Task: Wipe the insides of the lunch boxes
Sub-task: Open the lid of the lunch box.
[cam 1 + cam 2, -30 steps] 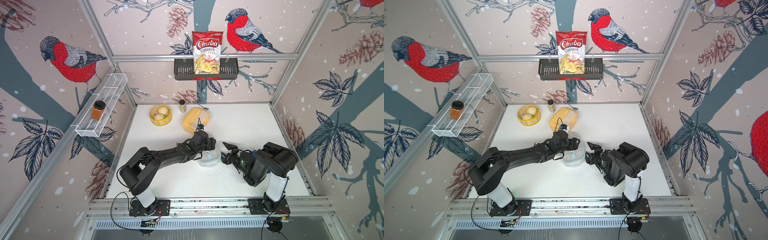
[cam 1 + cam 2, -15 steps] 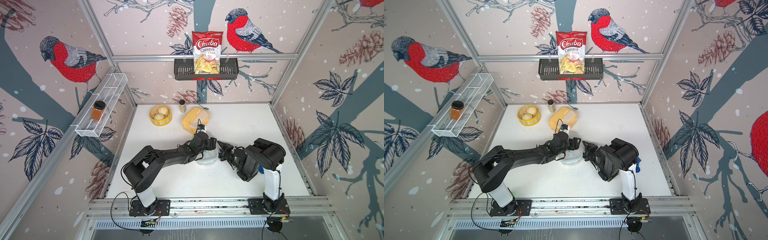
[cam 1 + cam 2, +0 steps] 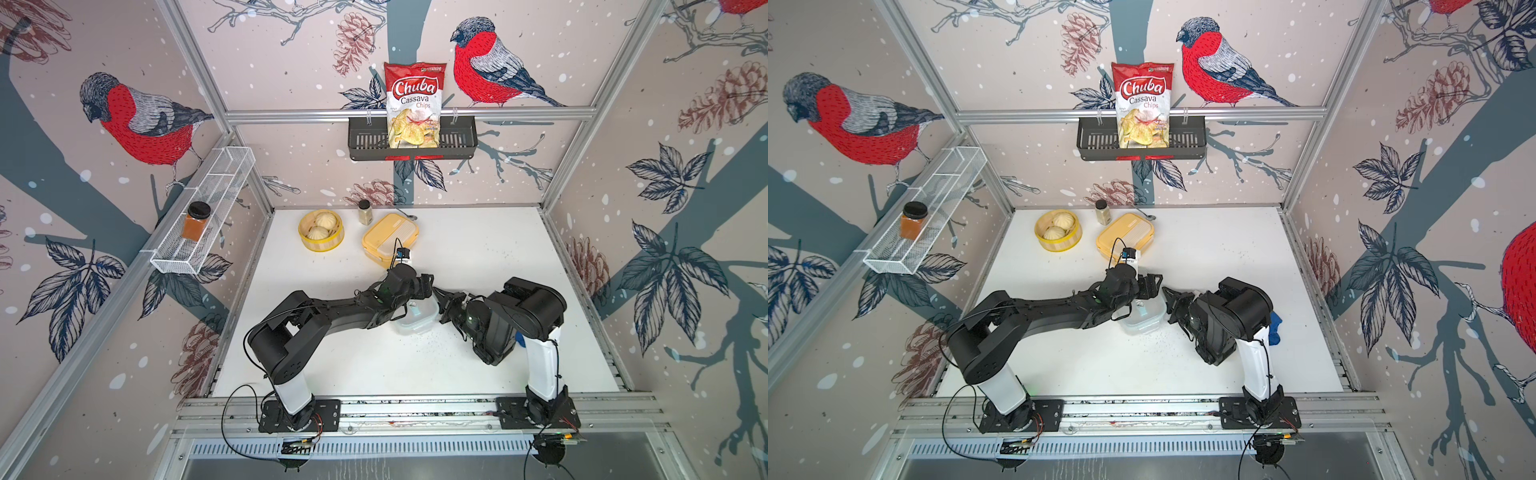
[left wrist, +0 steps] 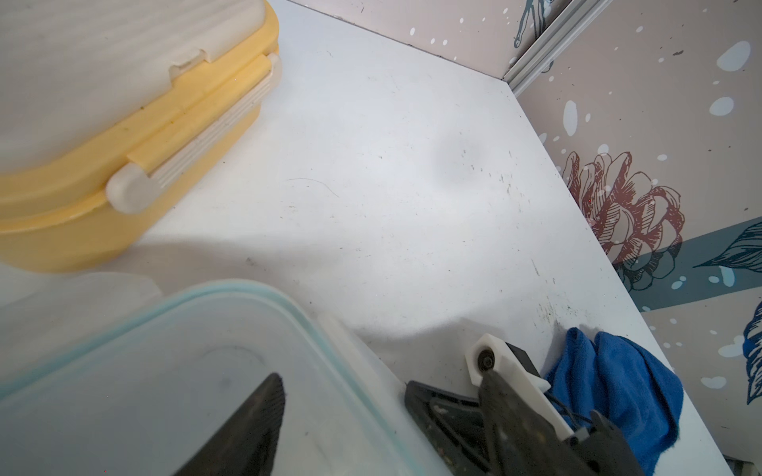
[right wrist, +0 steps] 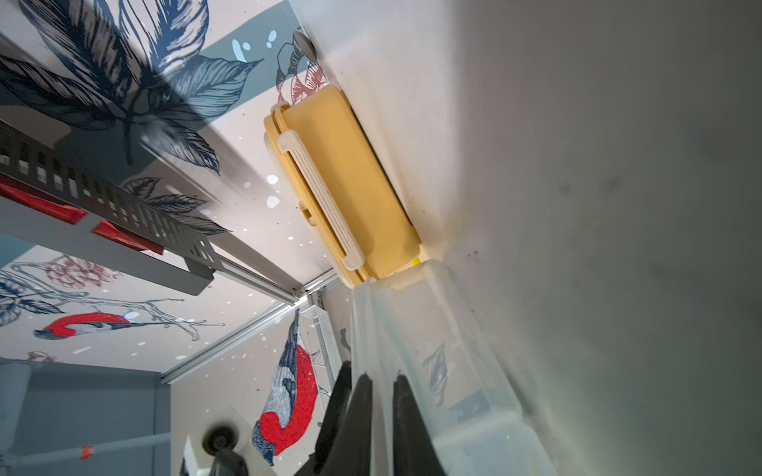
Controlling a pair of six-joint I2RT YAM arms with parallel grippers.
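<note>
The clear lunch box point(image 3: 419, 322) point(image 3: 1144, 318) sits mid-table with its green-rimmed lid point(image 4: 206, 371) on it. My right gripper point(image 3: 440, 297) point(image 5: 381, 395) is shut on the thin clear edge of that lid at the box's right side. My left gripper point(image 3: 426, 286) point(image 4: 379, 420) hangs open over the lid; one finger point(image 4: 255, 420) is above it and the other is past its rim. The yellow lunch box point(image 3: 388, 239) point(image 4: 123, 123) point(image 5: 350, 185) stands closed just behind. A blue cloth point(image 4: 618, 391) point(image 3: 1275, 328) lies on the table, behind the right arm in a top view.
A yellow steamer basket point(image 3: 321, 231) with buns and a small spice jar point(image 3: 365, 211) stand at the back. A chips bag point(image 3: 413, 104) hangs in the black wall basket. An orange jar point(image 3: 195, 220) sits on the wire shelf at left. Crumbs point(image 3: 428, 340) speckle the table by the clear box.
My right arm has swung left to the clear box and its jaws have closed on the lid's edge. The left arm has barely moved and stays open.
</note>
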